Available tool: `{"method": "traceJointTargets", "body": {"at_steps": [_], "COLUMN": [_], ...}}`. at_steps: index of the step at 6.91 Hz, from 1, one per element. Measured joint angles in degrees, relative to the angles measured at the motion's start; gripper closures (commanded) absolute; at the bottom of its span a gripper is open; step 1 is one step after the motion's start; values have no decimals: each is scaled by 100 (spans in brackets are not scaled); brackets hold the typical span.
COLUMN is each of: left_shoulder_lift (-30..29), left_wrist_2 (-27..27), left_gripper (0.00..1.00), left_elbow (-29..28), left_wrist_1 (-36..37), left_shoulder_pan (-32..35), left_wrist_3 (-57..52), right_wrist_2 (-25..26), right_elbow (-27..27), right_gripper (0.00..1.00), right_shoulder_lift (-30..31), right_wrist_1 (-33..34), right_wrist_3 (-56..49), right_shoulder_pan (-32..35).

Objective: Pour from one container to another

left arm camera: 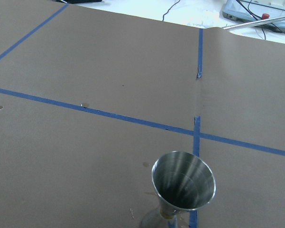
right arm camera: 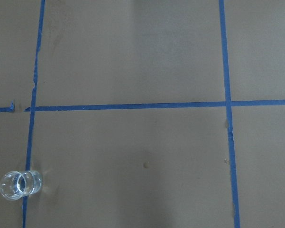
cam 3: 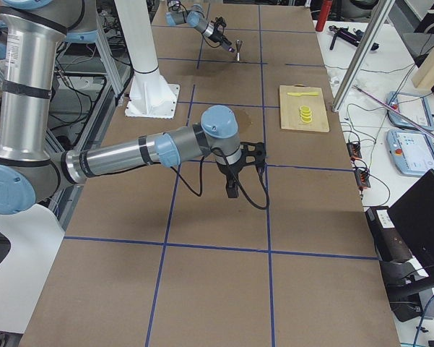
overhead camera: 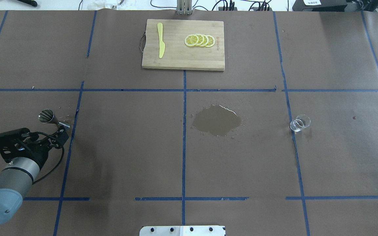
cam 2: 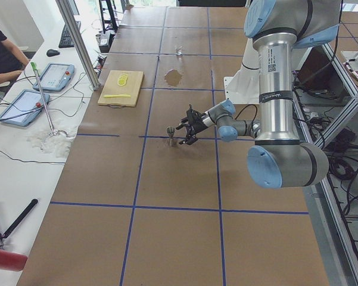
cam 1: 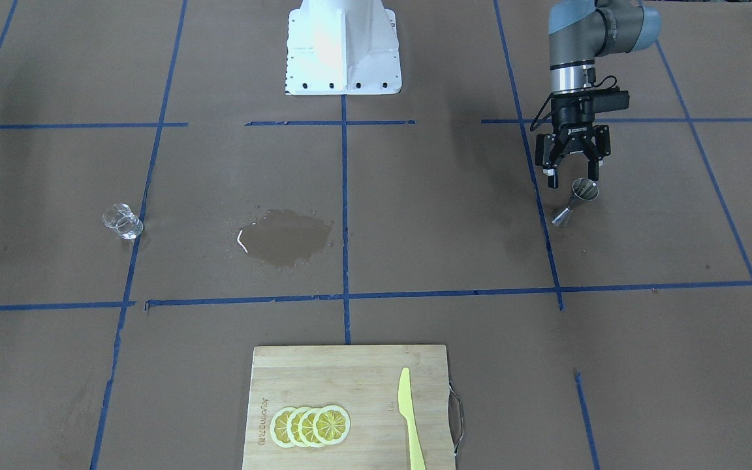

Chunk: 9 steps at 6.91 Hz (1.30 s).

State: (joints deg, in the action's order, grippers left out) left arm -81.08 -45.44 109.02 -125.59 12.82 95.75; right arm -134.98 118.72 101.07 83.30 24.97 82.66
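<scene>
A metal jigger (cam 1: 575, 202) stands upright on the brown paper at the robot's left side; the left wrist view shows its open cup (left arm camera: 182, 183) from close up. My left gripper (cam 1: 572, 177) hangs open just behind and above it, touching nothing. A small clear glass (cam 1: 123, 220) stands far off on the robot's right side and also shows low left in the right wrist view (right arm camera: 19, 184). My right gripper (cam 3: 232, 186) shows only in the exterior right view, low over the table, and it is open.
A wet puddle (cam 1: 282, 236) darkens the paper between the jigger and the glass. A wooden cutting board (cam 1: 350, 372) at the far edge carries lemon slices (cam 1: 311, 425) and a yellow knife (cam 1: 408, 418). The robot's white base (cam 1: 343, 49) stands at the middle.
</scene>
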Motion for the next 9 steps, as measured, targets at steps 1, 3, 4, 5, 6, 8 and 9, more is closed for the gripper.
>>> {"method": "traceJointTargets", "body": {"at_steps": [1,3,4,5,6,8,9], "left_shoulder_lift": [-115,-329,-437,-575,-707,-771,-771], "left_wrist_2": [238,785,1004,1151,1222,1254,1254], "left_gripper": [19,21,24,26,30,30,30], "left_elbow": [-138,-370,-463,-598,-730,-826,-829], "left_wrist_1": [3,29,38,42,43,43,41], "left_shoulder_pan": [-41,-69,-69,-70,-70,-63,-52], "left_wrist_3": [11,-233,-519,-730,-927,-1185,-1244], "right_wrist_2": [267,672,749,785,834,912,937], "right_elbow": [350,842,945,1008,1067,1204,1268], "right_gripper": [0,0,0,0,0,0,0], "right_shoulder_lift": [3,14,16,18,21,25,9], "right_wrist_1": [-3,-14,-30,-40,-46,-50,-50], "right_wrist_3": [620,1531,1791,1939,2116,2473,2658], "right_shoulder_pan": [-387,-1080,-1290,-1430,-1559,-1764,-1880]}}
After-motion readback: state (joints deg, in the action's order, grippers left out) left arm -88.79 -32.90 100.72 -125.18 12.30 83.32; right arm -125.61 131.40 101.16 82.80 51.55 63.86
